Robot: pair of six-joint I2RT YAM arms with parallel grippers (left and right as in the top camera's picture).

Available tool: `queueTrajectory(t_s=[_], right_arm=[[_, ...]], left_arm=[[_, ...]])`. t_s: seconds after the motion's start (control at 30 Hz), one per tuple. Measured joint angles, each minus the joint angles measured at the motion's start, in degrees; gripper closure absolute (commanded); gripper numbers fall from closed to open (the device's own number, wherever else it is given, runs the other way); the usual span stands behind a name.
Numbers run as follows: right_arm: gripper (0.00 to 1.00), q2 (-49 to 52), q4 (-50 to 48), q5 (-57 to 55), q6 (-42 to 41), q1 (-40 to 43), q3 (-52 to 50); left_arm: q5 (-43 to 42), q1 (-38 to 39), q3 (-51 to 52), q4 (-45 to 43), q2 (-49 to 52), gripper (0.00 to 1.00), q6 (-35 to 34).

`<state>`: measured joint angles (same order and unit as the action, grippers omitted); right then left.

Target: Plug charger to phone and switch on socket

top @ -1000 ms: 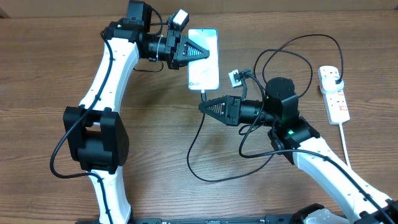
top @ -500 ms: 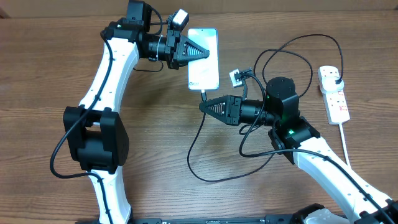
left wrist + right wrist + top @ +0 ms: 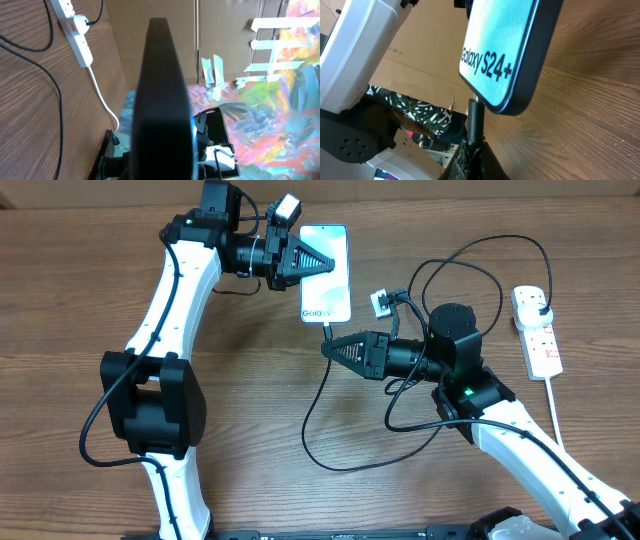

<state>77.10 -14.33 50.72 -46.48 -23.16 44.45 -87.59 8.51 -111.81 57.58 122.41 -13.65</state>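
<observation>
Fingers of the left gripper (image 3: 318,264) are squeezed tight on the left edge of the phone (image 3: 332,285), near the top middle of the table (image 3: 60,300). Just below it, the right gripper (image 3: 328,348) is pinched on the small end of the charger (image 3: 475,119), and that end touches the phone's bottom. Far right lies the socket (image 3: 541,340), with a white plug in it.
</observation>
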Motion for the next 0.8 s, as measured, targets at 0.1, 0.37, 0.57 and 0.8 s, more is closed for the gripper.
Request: queueTrajectory(t_s=[0.1,0.37,0.57,0.8], right_arm=[[0.96,0.00,0.00,-0.09,0.02,0.00,0.00],[0.96,0.00,0.07,0.04,0.02,0.00,0.00],[0.96,0.00,-0.79,0.00,-0.04,0.00,0.00],[0.96,0.00,-1.03,-0.35,-0.04,0.00,-0.02]], left_arm=[[0.22,0.02,0.00,-0.02,0.00,0.96,-0.48],[0.85,0.50,0.00,-0.15,0.00,0.96,-1.46],[2.19,0.70,0.00,-0.15,0.00,0.95,-2.80],[2.38,0.85,-0.15,-0.17,0.00,0.96,-2.95]])
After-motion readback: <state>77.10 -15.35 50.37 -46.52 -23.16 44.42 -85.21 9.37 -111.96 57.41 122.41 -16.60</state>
